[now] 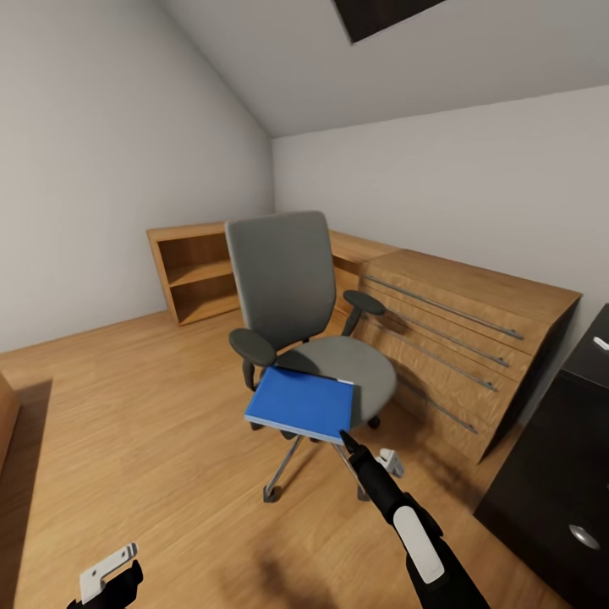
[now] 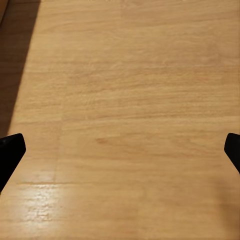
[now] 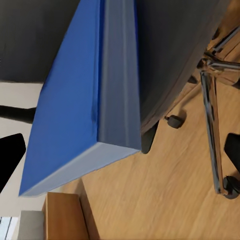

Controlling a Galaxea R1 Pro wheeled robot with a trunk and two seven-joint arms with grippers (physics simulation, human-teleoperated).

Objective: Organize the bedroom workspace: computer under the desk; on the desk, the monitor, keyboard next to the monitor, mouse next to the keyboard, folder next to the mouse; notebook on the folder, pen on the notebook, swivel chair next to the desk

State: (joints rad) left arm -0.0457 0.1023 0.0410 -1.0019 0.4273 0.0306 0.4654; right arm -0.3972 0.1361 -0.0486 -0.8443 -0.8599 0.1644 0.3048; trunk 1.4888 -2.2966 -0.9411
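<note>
Head view, left to right. Left gripper (image 1: 108,573): low over bare floor (image 2: 130,100), fingers spread wide, holding nothing. Folder (image 1: 301,403): on the chair (image 1: 292,296) seat, front edge overhanging. Right gripper (image 1: 345,440): tip at the folder's near corner, fingers spread, corner between them, not yet pinched. Step, as I judge it: picking up the folder. Next: close on that edge, lift, carry to the desk (image 1: 558,474).

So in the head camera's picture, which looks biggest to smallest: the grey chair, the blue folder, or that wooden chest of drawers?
1. swivel chair and the wooden drawer cabinet: too close in apparent size to rank.
2. folder: clearly smallest, lying on the chair's seat.
</note>
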